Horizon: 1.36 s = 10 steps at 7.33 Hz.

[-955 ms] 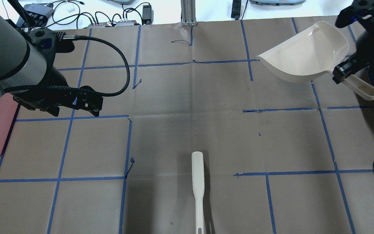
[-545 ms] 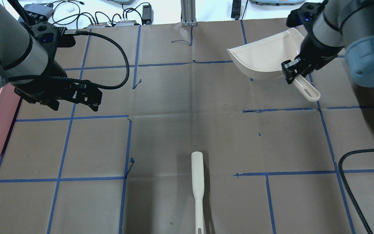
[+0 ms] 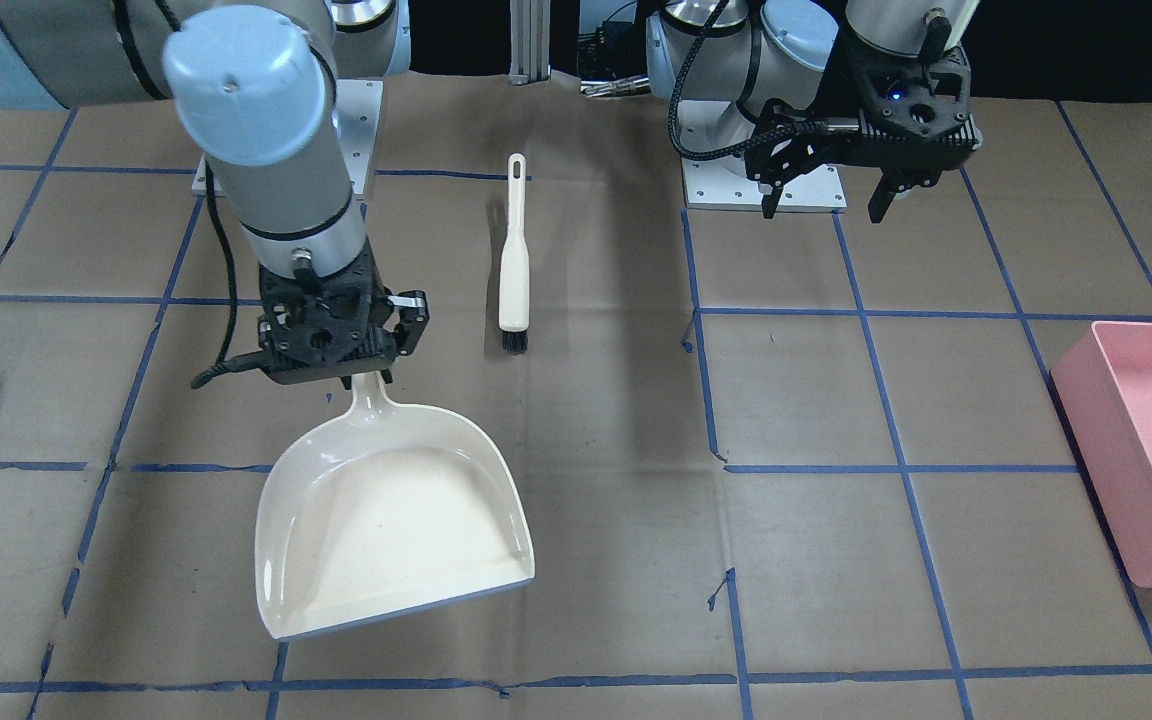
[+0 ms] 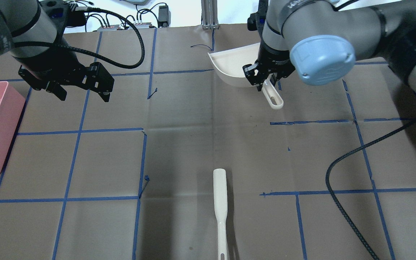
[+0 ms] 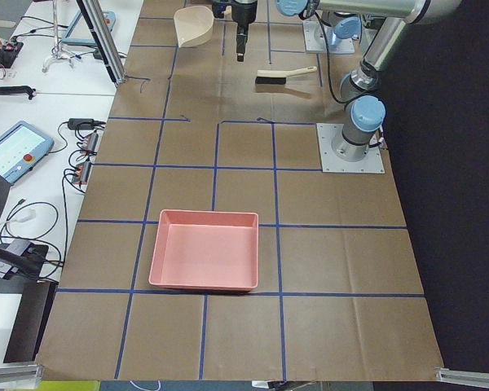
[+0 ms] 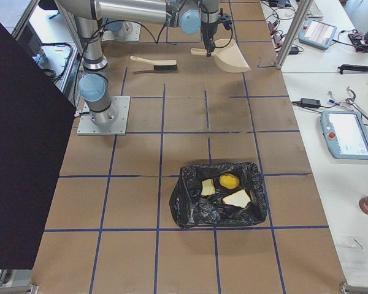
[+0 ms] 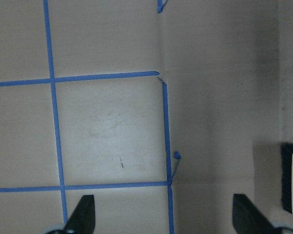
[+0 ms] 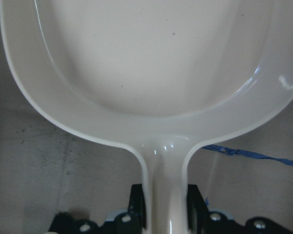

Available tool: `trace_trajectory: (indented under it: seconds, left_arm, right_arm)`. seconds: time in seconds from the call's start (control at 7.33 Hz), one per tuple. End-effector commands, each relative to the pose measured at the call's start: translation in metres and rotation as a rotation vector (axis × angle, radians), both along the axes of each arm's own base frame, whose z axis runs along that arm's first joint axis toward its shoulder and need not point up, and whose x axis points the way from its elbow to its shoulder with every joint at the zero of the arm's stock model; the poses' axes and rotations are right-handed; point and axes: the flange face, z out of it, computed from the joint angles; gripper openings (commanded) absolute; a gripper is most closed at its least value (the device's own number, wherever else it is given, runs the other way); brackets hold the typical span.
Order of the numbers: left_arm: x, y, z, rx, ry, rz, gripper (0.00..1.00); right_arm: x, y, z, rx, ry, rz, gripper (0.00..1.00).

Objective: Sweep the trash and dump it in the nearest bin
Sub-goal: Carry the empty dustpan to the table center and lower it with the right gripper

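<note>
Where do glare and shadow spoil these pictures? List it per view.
Right wrist view: white glints on the rim and neck of the glossy dustpan. Overhead view: a soft dark shadow lies right of the brush. Left wrist view: the right side of the brown paper is shaded.

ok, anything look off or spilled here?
Nothing stands out. The three scraps sit inside the black-lined bin, none spilled around it. The dustpan is empty, its handle clamped in the right gripper. The brush lies flat on the table, and the pink bin is empty. Only the blue tape is frayed in spots.
</note>
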Motion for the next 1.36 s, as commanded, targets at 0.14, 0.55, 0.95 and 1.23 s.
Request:
trace_trajectory:
  seconds: [0.14,0.55,0.95,1.23]
  left_arm:
    - [-0.003,-0.007,-0.012,0.024,0.012,-0.001,1.00]
    - [-0.004,-0.029,-0.024,0.038,0.011,-0.002,1.00]
    - [-0.005,-0.023,-0.029,0.047,0.012,-0.010,1.00]
    - [-0.006,-0.022,-0.030,0.049,0.012,-0.013,1.00]
  right_arm:
    - [0.079,-0.013,-0.070,0.000,-0.006,-0.052,0.03]
    - [0.086,-0.033,-0.127,0.027,-0.004,-0.121,0.03]
    - [0.087,-0.036,-0.132,0.015,-0.012,-0.120,0.03]
    - [0.094,-0.041,-0.144,0.012,-0.020,-0.157,0.03]
